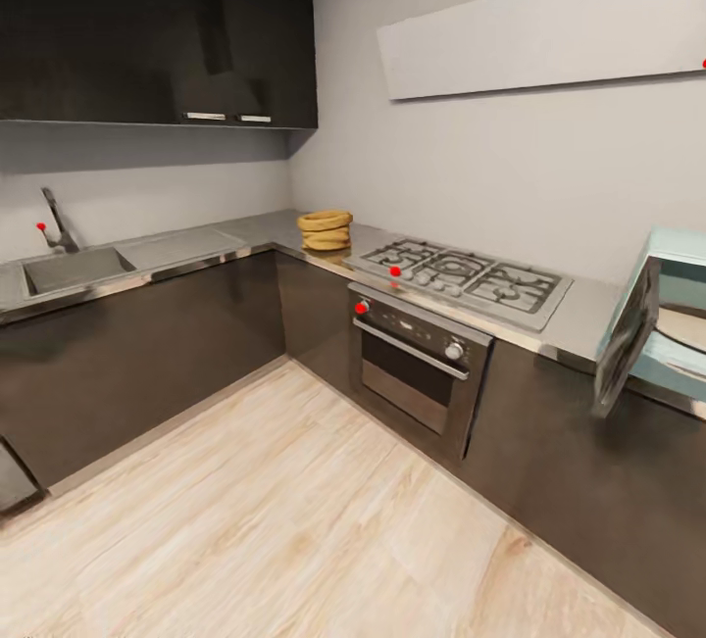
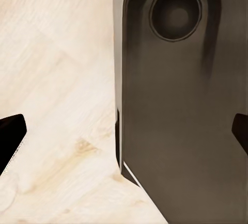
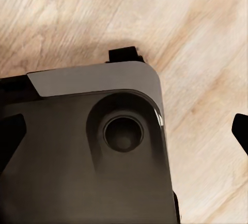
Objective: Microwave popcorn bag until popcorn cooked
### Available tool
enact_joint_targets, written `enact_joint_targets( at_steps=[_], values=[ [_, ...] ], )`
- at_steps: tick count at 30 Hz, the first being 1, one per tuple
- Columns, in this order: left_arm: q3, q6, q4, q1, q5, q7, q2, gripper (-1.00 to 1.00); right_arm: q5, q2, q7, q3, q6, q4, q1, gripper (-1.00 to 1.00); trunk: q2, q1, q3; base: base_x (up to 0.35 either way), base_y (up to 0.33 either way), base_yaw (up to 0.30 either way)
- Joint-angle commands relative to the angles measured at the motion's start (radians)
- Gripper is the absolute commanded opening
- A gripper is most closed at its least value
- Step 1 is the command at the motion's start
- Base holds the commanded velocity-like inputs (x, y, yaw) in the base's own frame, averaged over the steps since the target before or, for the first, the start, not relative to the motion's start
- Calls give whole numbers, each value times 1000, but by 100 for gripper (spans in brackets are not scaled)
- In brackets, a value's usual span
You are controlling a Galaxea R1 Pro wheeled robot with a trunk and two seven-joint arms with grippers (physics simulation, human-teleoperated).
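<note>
The mustard-yellow popcorn bag sits squat on the grey countertop, in the corner just left of the hob. At the right edge stands the mint-blue microwave, its dark glass door swung open toward me. No popcorn is visible from here. My left gripper hangs open over my own dark base and the wooden floor, its fingertips spread wide with nothing between. My right gripper is likewise open above the base, with dark fingertips at the picture's sides.
A gas hob with black grates lies between bag and microwave, above a built-in black oven. A steel sink with a tap is at the left. Dark wall cabinets hang above. Pale wood floor lies before the counters.
</note>
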Motion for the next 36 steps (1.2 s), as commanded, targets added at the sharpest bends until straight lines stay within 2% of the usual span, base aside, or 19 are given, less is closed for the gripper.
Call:
enact_joint_targets(
  at_steps=[1, 8, 25, 36],
  values=[
    [1, -1, -2, 1, 0, 1, 0, 100, -8, 0, 0, 4, -7, 5, -2, 100, 0, 0, -1, 110, 282, 101],
    [1, -1, -2, 1, 0, 1, 0, 100, -8, 0, 1, 4, -7, 4, -2, 100, 0, 0, -1, 107, 282, -24],
    [1, -1, -2, 1, 0, 1, -1, 100, -8, 0, 1, 4, -7, 5, -2, 100, 0, 0, -1, 105, 282, -243],
    [1, -1, -2, 1, 0, 1, -1, 100, -8, 0, 1, 4, -9, 4, -2, 100, 0, 0, -1, 100, 282, -12]
  ],
)
